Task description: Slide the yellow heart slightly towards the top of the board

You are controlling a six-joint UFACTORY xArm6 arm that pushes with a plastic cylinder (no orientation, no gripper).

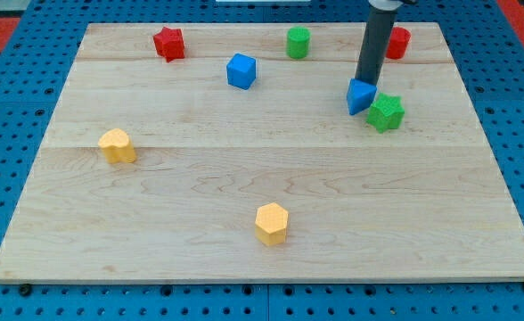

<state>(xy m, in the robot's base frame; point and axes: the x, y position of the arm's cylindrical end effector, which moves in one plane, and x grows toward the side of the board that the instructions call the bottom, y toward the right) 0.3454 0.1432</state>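
The yellow heart (117, 145) lies near the board's left side, about mid-height. My tip (364, 83) is far from it, at the view's upper right, touching the top of a blue triangular block (360, 97). A green star block (386, 112) sits right beside the blue one, to its lower right. The rod rises straight up out of the view's top.
A yellow hexagon (272, 223) lies near the board's bottom middle. A blue cube (241, 70), a red star (168, 43) and a green cylinder (298, 42) lie along the top. A red block (397, 42) sits behind the rod. The wooden board (244, 169) rests on a blue pegboard.
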